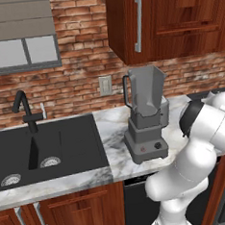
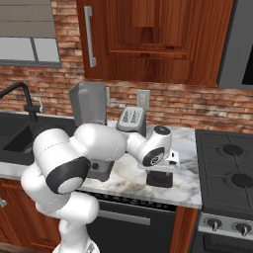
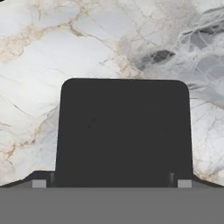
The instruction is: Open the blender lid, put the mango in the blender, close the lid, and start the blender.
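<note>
One dark, near-black square blender lid (image 3: pixel 124 131), rounded corners, flat on marble counter (image 3: pixel 65 43), lying between gripper (image 3: pixel 111 183) fingertips (image 3: pixel 39 183). Gripper low over counter right of blender (image 1: pixel 144 114); grip state unclear. Jar top open.

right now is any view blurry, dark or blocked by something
Left base view: evenly lit and sharp, blender clear, jar open on top. Right base view: the white arm covers much of the blender. Hand view: the blender lid is a flat black shape with no detail, over bright marble counter.
</note>
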